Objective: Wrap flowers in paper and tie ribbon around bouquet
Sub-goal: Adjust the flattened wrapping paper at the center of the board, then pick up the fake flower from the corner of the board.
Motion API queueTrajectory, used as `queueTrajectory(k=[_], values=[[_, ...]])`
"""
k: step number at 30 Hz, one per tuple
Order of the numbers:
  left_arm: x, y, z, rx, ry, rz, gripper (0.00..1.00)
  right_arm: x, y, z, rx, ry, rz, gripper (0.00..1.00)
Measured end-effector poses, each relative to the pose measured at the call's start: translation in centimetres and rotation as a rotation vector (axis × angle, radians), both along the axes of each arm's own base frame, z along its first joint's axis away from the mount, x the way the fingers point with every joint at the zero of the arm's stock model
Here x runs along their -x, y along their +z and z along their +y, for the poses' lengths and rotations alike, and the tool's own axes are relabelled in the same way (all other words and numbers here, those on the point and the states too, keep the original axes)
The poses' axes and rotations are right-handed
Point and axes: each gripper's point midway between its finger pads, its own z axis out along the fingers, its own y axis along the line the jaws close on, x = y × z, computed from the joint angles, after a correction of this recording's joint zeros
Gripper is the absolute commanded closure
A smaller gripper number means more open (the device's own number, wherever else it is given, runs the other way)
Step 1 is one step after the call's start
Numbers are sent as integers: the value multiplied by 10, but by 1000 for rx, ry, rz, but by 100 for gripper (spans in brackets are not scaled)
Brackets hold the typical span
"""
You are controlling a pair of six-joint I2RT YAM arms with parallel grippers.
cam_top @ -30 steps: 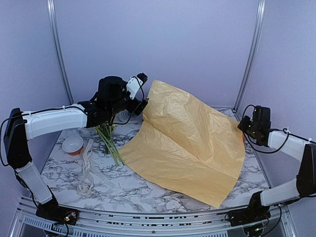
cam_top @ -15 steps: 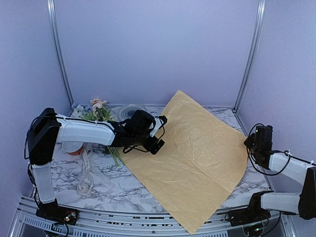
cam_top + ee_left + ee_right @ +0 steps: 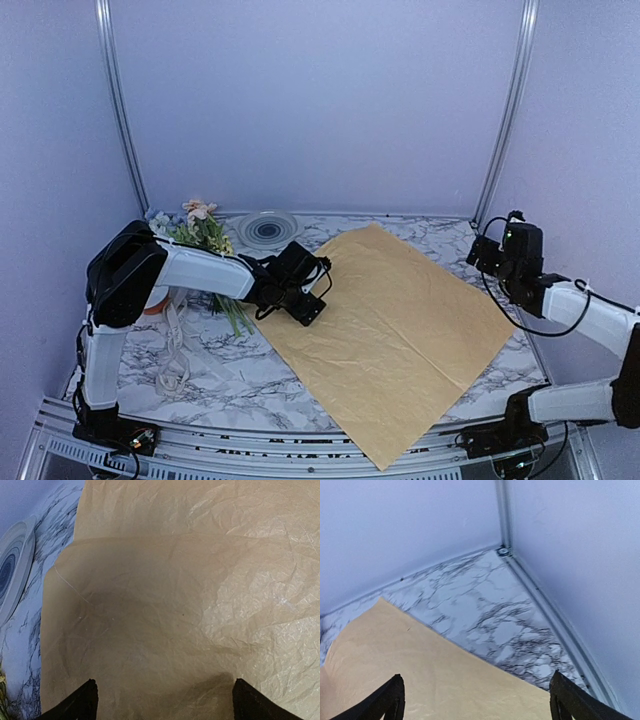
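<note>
On marble table [image 3: 250,385], paper [image 3: 395,325] flat, left claw [image 3: 165,697], right claw [image 3: 477,695] both spread wide, holding nothing, ribbon [image 3: 174,345] print unreadable

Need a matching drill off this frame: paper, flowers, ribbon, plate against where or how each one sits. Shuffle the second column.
1. paper
2. flowers
3. ribbon
4. plate

A. loosely looped, near left
B. round, at the back, left of the sheet's far corner
C. spread flat, centre
D. back left, blossoms toward the corner

Pairs: 1-C, 2-D, 3-A, 4-B
</note>
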Motion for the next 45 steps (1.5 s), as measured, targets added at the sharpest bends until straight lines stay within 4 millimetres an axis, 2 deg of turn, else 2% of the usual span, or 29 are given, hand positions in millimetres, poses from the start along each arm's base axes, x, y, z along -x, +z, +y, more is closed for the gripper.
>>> queueTrajectory(k=[3,6,8,10,12,15,18,20,21,23,25,27,29,30,32,34,37,42,45], values=[[-16,1,0,-7,20,-24,6,-25,-26,44,-18,183,100,14],[-36,3,6,-22,48,-53,6,-40,-71,78,-38,310,248,14],[-50,4,10,-34,62,-69,5,-36,-107,101,-44,389,355,13],[-61,5,11,-46,64,-86,5,-31,-132,110,-42,416,434,13],[-71,8,11,-54,62,-100,5,-28,-154,111,-28,407,504,13],[-71,14,10,-44,48,-110,5,-26,-170,101,-8,365,550,13],[-57,31,18,-12,34,-113,6,-30,-166,93,5,335,541,15],[-46,55,29,27,53,-117,12,-32,-162,91,18,326,540,22],[-44,74,33,65,80,-125,15,-33,-160,91,24,327,537,26],[-49,109,47,161,166,-136,19,-34,-149,93,42,335,522,31],[-62,139,80,265,297,-146,27,-38,-131,97,50,348,482,39],[-73,147,127,333,449,-141,35,-42,-110,105,50,367,427,48],[-76,134,181,349,610,-121,36,-46,-90,113,45,394,375,49],[-74,118,210,330,698,-107,36,-47,-82,117,40,406,355,50],[-67,93,238,293,793,-71,40,-49,-72,122,38,419,332,50],[-52,67,248,272,848,-13,47,-49,-69,125,40,425,324,50],[-38,43,255,299,910,51,53,-48,-69,127,43,432,327,50],[-38,31,266,391,1001,72,65,-47,-65,127,42,434,321,50],[-45,27,263,432,1007,78,66,-46,-68,126,44,434,326,50]])
